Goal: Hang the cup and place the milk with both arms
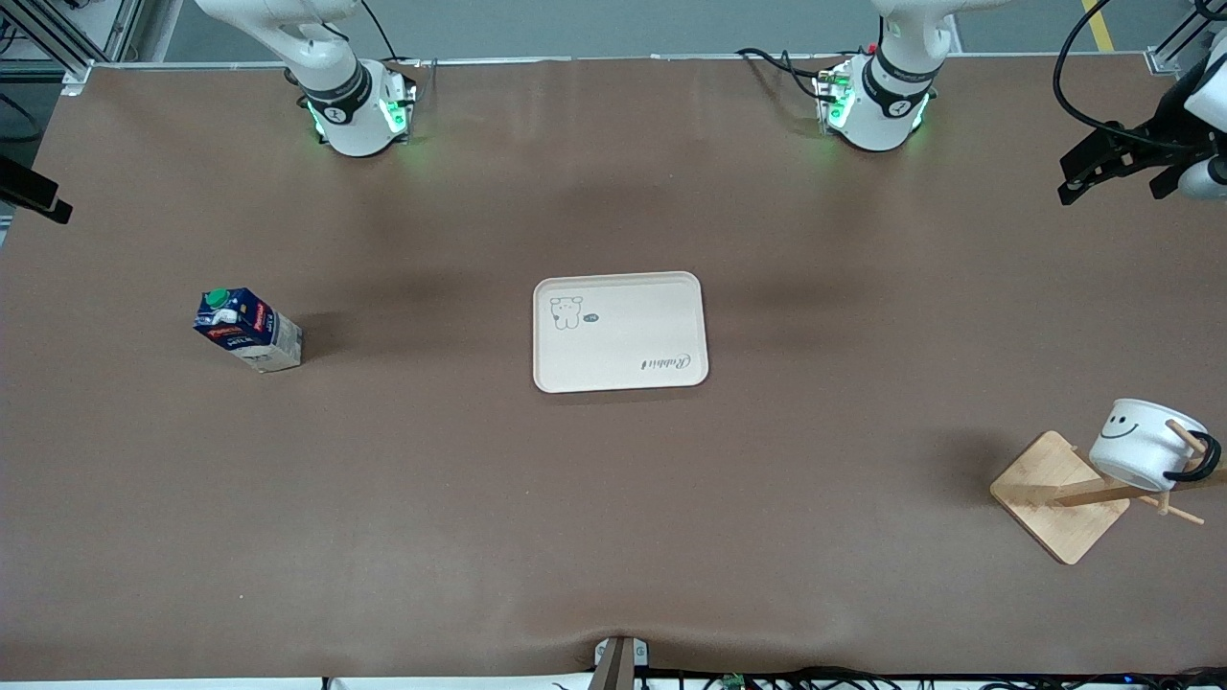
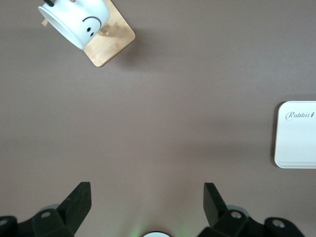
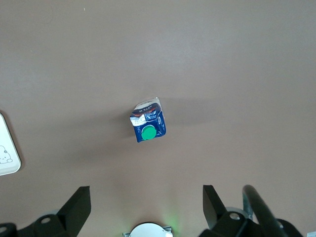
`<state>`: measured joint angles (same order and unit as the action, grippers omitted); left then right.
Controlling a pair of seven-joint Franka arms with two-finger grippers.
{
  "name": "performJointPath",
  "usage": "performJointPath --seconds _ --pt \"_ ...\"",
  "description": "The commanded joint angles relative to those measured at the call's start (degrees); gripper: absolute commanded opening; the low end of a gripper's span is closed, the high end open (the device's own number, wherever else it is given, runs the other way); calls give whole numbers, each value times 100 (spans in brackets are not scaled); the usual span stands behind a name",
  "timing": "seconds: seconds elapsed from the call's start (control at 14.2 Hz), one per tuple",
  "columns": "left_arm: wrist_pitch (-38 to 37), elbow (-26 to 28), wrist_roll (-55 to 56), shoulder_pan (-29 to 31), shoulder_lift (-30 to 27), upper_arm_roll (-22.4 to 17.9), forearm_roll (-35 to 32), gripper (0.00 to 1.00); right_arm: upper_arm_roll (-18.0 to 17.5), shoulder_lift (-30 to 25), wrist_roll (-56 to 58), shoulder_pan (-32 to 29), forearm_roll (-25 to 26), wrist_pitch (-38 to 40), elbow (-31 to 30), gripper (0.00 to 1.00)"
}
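Brown matting covers the table [image 1: 613, 537] from end to end. One cup [image 1: 1141, 443], white with a black handle and a black smiley face, hangs tilted on a peg of the single wooden rack [image 1: 1059, 496] near the left arm's end, nearer the front camera than the tray [image 1: 619, 332]. One milk [image 1: 247, 330] stands upright toward the right arm's end: a dark-blue carton with a red and white label, a green round cap and a pale lower part; its lettering is too small to read. The one cream tray lies at mid-table between them, printed with a small bear and the script word "Rabbit". Two arms wait, raised. The left gripper [image 2: 147, 200] hangs with fingers spread wide and nothing between them, over bare mat between rack and tray. The right gripper [image 3: 146, 200] is likewise wide and unloaded, above the mat beside the milk.
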<state>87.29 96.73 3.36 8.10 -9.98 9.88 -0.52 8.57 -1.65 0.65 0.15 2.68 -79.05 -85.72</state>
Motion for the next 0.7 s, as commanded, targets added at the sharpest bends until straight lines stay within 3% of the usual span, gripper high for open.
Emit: performJointPath --seconds 0.0,0.63 --pt "-45 -31 -10 -10 -48 40 113 100 -22 15 -48 -7 83 56 90 100" --pt "-54 -427 7 -81 322 102 140 100 -22 24 -65 -6 83 188 81 100"
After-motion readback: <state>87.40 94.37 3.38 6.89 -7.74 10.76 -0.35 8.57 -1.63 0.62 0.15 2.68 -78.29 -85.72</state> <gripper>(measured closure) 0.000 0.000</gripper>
